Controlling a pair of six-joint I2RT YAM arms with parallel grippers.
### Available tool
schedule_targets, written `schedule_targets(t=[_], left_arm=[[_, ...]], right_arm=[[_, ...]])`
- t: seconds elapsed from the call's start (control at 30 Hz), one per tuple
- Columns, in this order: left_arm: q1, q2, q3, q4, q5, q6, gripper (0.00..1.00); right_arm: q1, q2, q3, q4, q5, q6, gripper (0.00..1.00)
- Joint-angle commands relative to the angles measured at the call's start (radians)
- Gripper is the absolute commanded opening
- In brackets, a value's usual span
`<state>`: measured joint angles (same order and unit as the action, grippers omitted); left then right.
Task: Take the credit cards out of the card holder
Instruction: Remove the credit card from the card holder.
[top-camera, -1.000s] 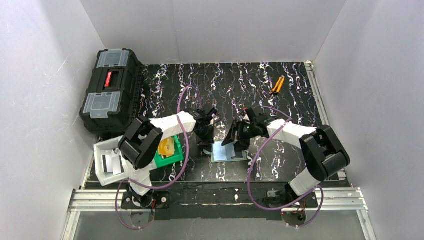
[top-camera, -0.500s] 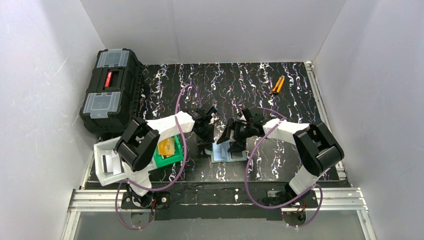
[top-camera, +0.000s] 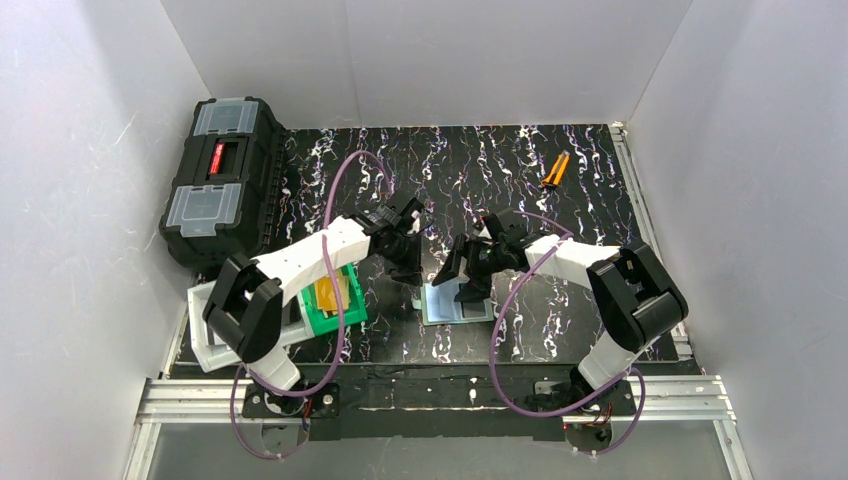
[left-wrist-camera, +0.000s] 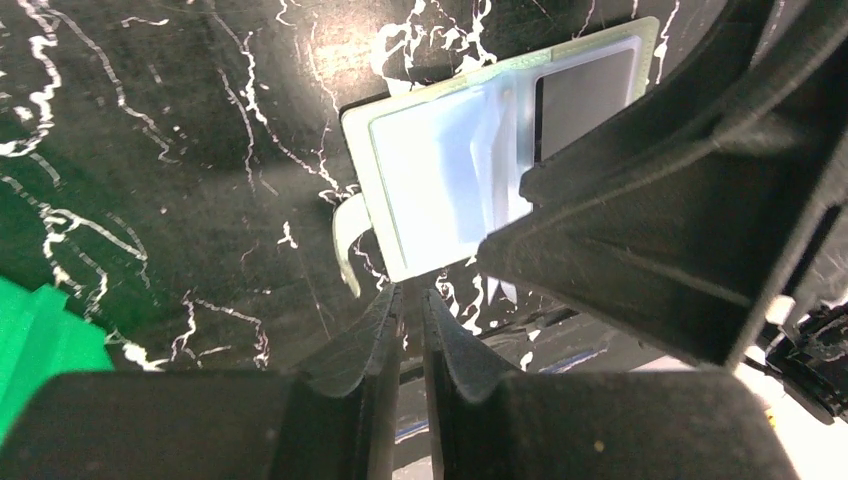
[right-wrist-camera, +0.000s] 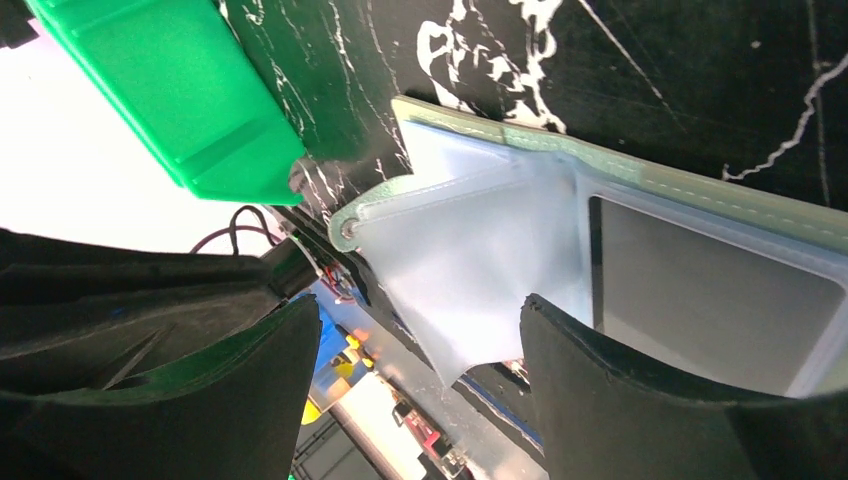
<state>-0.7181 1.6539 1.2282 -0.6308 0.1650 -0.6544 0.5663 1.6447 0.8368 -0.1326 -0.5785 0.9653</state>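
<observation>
Top external view: card holder (top-camera: 455, 303) lies open on the black marbled surface (top-camera: 560, 180) between both arms, no legible writing on it or the orange cards (top-camera: 331, 294) in the green bin (top-camera: 325, 318); left tool (left-wrist-camera: 412, 300) nearly closed, empty; right tool (right-wrist-camera: 420, 340) wide apart over the holder.

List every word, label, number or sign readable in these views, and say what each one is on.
No text can be read in any view.
The red label on the black toolbox: too small and blurred to read.
The orange credit cards in the green bin: no legible print.
The open card holder: plain pale inside, no markings seen in either wrist view.
</observation>
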Motion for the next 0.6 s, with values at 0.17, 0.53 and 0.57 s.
schedule_targets(t=[0.17, 0.53, 0.57], left_arm=[[0.014, -0.144, 0.068, -0.138, -0.055, 0.024, 0.14], [0.016, -0.149, 0.107, -0.171, -0.057, 0.040, 0.13], [0.016, -0.149, 0.108, -0.171, -0.058, 0.039, 0.13]], right_arm=[[0.061, 0.003, 0.132, -0.109, 0.053, -0.084, 0.83], [0.084, 0.140, 0.176, -0.106, 0.062, -0.101, 0.84], [0.084, 0.146, 0.176, -0.105, 0.062, -0.101, 0.84]])
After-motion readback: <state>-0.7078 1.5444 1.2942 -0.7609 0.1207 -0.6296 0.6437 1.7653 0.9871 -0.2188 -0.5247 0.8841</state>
